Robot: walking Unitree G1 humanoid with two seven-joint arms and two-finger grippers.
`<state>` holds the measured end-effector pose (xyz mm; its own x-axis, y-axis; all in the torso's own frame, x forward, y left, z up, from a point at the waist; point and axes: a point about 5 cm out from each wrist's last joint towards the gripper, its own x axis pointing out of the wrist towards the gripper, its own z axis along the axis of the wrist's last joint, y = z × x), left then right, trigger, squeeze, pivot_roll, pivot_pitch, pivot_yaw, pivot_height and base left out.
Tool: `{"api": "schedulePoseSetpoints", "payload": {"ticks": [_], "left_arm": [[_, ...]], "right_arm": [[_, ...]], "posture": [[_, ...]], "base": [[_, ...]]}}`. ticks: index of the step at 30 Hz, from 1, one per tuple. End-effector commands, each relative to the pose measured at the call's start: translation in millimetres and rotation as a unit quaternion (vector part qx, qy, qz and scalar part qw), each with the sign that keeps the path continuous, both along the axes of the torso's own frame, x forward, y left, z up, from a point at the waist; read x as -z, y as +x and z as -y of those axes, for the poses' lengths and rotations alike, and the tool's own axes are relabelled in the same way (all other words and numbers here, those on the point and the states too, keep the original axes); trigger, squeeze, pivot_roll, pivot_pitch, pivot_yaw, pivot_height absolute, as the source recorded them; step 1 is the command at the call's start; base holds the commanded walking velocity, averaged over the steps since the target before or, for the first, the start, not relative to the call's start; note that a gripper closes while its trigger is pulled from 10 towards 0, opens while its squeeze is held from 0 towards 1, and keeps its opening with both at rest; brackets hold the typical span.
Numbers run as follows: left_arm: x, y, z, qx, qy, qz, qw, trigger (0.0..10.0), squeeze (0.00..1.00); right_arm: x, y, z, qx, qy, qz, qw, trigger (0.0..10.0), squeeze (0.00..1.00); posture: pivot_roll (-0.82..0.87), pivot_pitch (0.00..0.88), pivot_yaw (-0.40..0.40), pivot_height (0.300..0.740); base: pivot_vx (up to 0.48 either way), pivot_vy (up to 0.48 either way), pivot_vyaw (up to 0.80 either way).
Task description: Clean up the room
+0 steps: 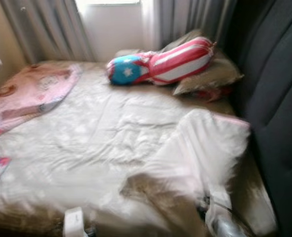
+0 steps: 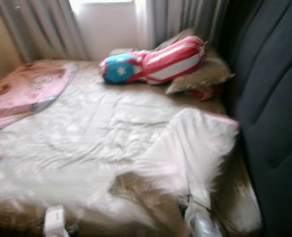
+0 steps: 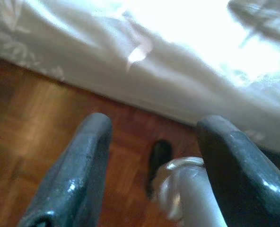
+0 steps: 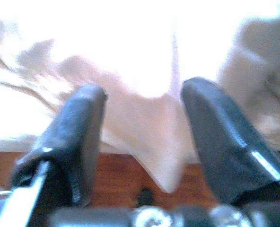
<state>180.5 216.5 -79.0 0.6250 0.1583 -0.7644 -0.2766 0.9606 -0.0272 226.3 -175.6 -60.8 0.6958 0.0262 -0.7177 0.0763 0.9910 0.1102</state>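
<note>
Straightening the bed seems to be the step in hand: the right end effector (image 4: 142,142), fingers spread, faces the folded-back corner of the rumpled white sheet (image 1: 205,143) at the mattress's near right. Next it must close on that hanging corner. The left end effector (image 3: 154,175) hangs spread above the wooden floor (image 3: 31,127).

Home bedroom: bed (image 1: 101,133), pillows (image 1: 205,76), curtains (image 1: 47,27)
</note>
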Motion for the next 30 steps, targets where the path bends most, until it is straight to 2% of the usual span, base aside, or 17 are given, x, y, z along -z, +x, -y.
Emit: {"api": "schedulePoseSetpoints", "payload": {"ticks": [1, 12, 13, 14, 21, 22, 27, 28, 29, 30], "left_arm": [[-2.6, 7.8, 6.5, 0.005, -0.007, 0.012, 1.000, 10.0, 0.00], [-2.3, 5.0, 3.9, 0.014, -0.002, 0.015, 1.000, 10.0, 0.00], [-2.1, 3.6, 3.0, 0.016, 0.000, 0.017, 1.000, 10.0, 0.00], [-1.9, 2.6, 2.4, 0.017, 0.001, 0.018, 1.000, 10.0, 0.00], [-0.5, -6.6, -2.1, 0.030, 0.010, 0.030, 0.999, 10.0, 0.00], [0.6, -11.4, -3.0, 0.036, 0.015, 0.033, 0.999, 10.0, 0.00], [1.1, -17.4, -3.6, 0.048, 0.020, 0.045, 0.998, 10.0, 0.00], [1.3, -20.2, -3.9, 0.054, 0.022, 0.050, 0.997, 10.0, 0.00], [2.2, -25.9, -4.5, 0.061, 0.025, 0.055, 0.996, 10.0, 0.00], [2.2, -25.9, -4.5, 0.061, 0.025, 0.055, 0.996, 10.0, 0.00]], "right_arm": [[4.7, -10.2, 12.8, 0.013, -0.012, -0.012, 1.000, 10.0, 0.00], [2.4, -10.1, 11.0, 0.037, 0.010, 0.028, 0.999, 10.0, 0.00], [2.8, -11.4, 10.6, 0.041, 0.012, 0.033, 0.999, 10.0, 0.54], [3.2, -12.4, 10.4, 0.039, 0.009, 0.033, 0.999, 10.0, 0.98], [8.0, -23.0, 9.4, 0.031, -0.007, 0.034, 0.999, 10.0, 1.00], [10.1, -28.6, 10.4, 0.039, -0.012, 0.036, 0.999, 10.0, 1.00], [13.1, -37.4, 12.9, 0.056, -0.026, 0.038, 0.997, 10.0, 1.00], [14.4, -41.4, 13.7, 0.062, -0.029, 0.039, 0.997, 10.0, 0.94], [16.5, -48.2, 14.3, 0.069, -0.032, 0.041, 0.996, 10.0, 0.94], [16.5, -48.2, 14.3, 0.069, -0.032, 0.041, 0.996, 10.0, 0.94]], "posture": [[-0.01, 0.026, 0.026, 0.740], [-0.01, 0.076, 0.047, 0.740], [-0.01, 0.094, 0.053, 0.740], [-0.01, 0.104, 0.059, 0.740], [0.01, 0.135, 0.075, 0.740], [0.02, 0.144, 0.080, 0.740], [0.03, 0.149, 0.080, 0.740], [0.04, 0.151, 0.082, 0.740], [0.04, 0.154, 0.084, 0.740], [0.04, 0.154, 0.084, 0.740]], "base": [[0.000, 0.000, 0.00], [0.000, 0.000, 0.00], [0.000, 0.000, 0.00], [0.000, 0.000, 0.00], [0.000, 0.000, 0.00], [0.000, 0.000, 0.00], [0.000, 0.000, 0.00], [0.000, 0.000, 0.00], [0.000, 0.000, 0.00], [0.000, 0.000, 0.00]]}}
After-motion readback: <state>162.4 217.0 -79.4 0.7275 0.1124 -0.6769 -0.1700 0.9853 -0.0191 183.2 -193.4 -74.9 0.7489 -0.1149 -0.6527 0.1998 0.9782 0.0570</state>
